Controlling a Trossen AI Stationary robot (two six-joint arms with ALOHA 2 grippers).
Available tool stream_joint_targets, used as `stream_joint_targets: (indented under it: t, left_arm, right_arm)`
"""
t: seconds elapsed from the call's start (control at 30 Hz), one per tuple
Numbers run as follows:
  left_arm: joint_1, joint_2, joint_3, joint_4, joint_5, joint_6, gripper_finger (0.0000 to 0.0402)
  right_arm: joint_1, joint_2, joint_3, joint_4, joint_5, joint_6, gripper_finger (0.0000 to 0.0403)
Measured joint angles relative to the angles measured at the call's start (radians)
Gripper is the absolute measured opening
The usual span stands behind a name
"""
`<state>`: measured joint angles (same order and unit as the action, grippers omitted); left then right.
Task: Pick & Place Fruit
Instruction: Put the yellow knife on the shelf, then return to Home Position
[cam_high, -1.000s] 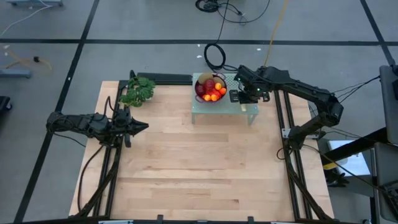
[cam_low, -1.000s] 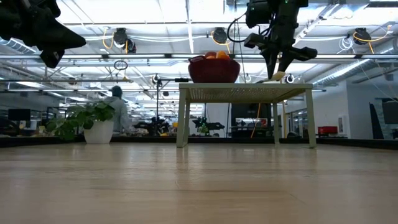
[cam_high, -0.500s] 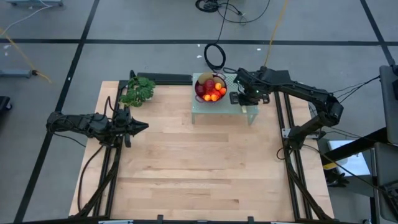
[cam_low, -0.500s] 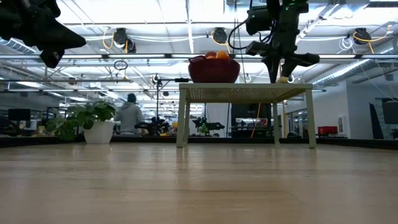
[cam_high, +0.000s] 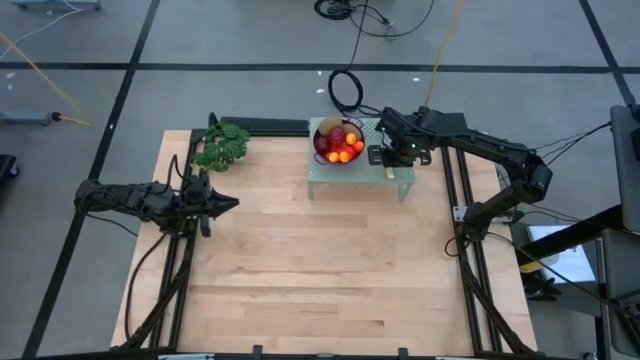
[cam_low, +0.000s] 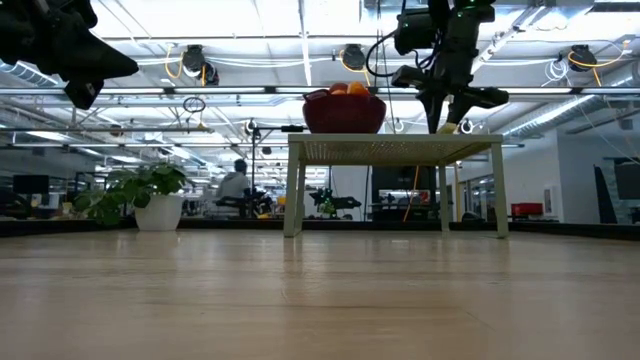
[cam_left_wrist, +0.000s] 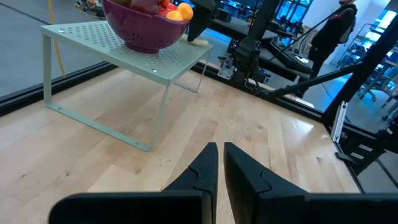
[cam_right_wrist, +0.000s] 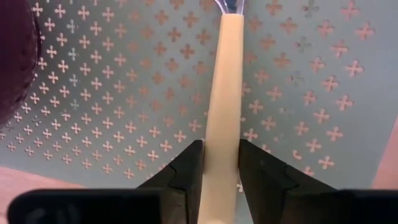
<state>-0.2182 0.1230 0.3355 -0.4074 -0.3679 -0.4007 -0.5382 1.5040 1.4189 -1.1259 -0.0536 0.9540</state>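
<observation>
Pale wooden boards make up our table (cam_high: 320, 260), with a small perforated green stand (cam_high: 395, 183) at its far edge. Our right gripper (cam_high: 388, 158) hangs over that stand, its two dark fingers (cam_right_wrist: 186, 165) set on either side of the yellow knife handle (cam_right_wrist: 221, 106), which lies flat on the stand's cross-patterned top. The fingers sit close against the handle, yet we cannot tell whether they press it or stand slightly off it. In the low view the gripper (cam_low: 450, 118) points straight down with the handle's pale end showing at its tip.

Just beside this gripper, on the same stand, is the dark red colander (cam_high: 336, 143) holding the fruit (cam_high: 341, 148): red and orange pieces heaped together, apart from the fingers and untouched.

Our left gripper (cam_high: 228, 203) waits near the table's left edge, well apart from the stand, its fingers (cam_left_wrist: 205, 168) pressed nearly together on nothing. Behind it, at the far left corner, stands a green leafy plant (cam_high: 222, 146).
</observation>
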Motion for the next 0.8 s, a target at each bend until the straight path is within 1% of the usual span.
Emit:
stream_joint_targets:
  t: [0.5,0.63,0.8]
  left_arm:
    - [0.0,0.0,0.0,0.0,0.001,0.0,0.0026]
    - [0.0,0.0,0.0,0.0,0.001,0.0,0.0026]
    - [0.0,0.0,0.0,0.0,0.002,0.0,0.0026]
  right_arm:
    - [0.0,-0.004,0.0,0.001,0.004,-0.005,0.0149]
    - [-0.001,-0.023,-0.001,0.015,0.001,-0.004,0.0149]
    - [-0.001,-0.068,-0.001,0.028,0.003,0.005,0.0138]
